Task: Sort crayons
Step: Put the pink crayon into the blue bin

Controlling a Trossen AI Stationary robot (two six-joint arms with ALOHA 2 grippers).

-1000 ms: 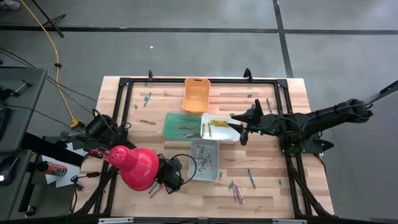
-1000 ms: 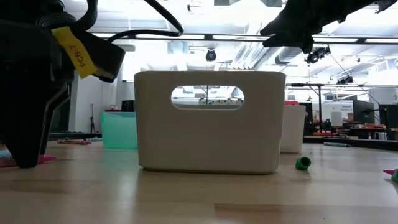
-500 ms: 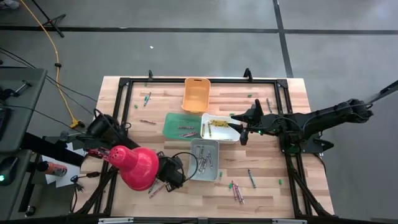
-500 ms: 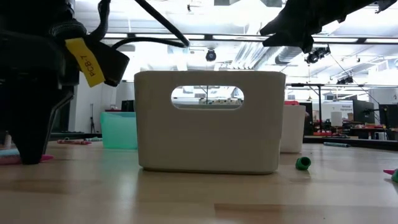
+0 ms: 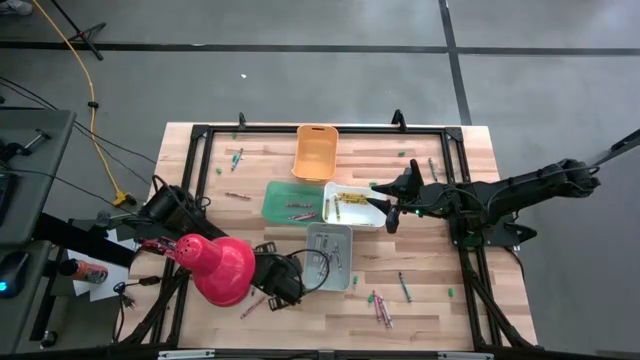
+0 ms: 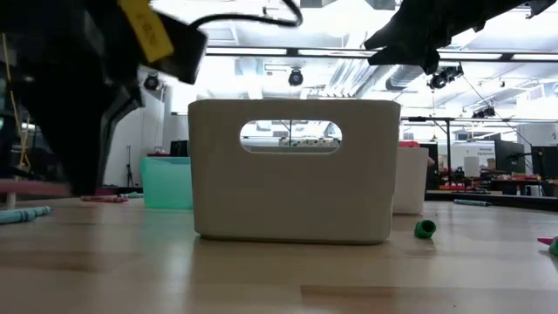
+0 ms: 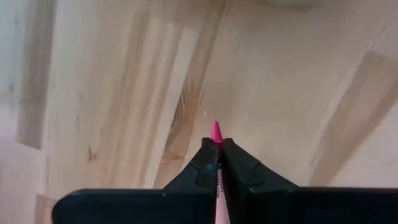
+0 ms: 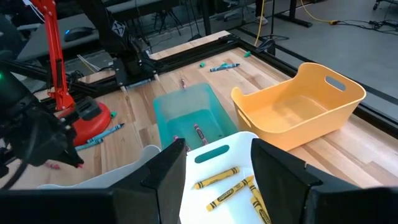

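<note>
While much of the left gripper [image 5: 268, 296] is buried under its own cables and a red-pink desk lamp in the high view, the left wrist view shows its fingers [image 7: 202, 167] pinched together on a pink crayon [image 7: 216, 133], only the pointed tip showing past them. That gripper hangs over the wooden table [image 5: 420, 300] just beside the near left corner of the grey bin [image 5: 329, 257].

Four bins are on the table: the grey one, a green bin [image 5: 290, 202], a white bin [image 5: 352, 204] and an orange bin [image 5: 315, 151]. In the low view the grey bin fills the middle and hides most of the others; only slivers of the green and white ones show at its sides.

The right gripper [image 5: 388, 208] hangs above the white bin with its fingers [image 8: 166, 171] spread apart and nothing between them. Four yellow crayons [image 8: 214, 177] can be counted in the white bin from the right wrist view, though the fingers cut off part of it. Two or so reddish crayons [image 8: 199, 132] lie in the green bin, and the grey bin holds several grey sticks too small to count.

Loose crayons [image 5: 381, 308] lie scattered on the table, a small cluster near the front edge, others near the back left; their exact number cannot be told.
</note>
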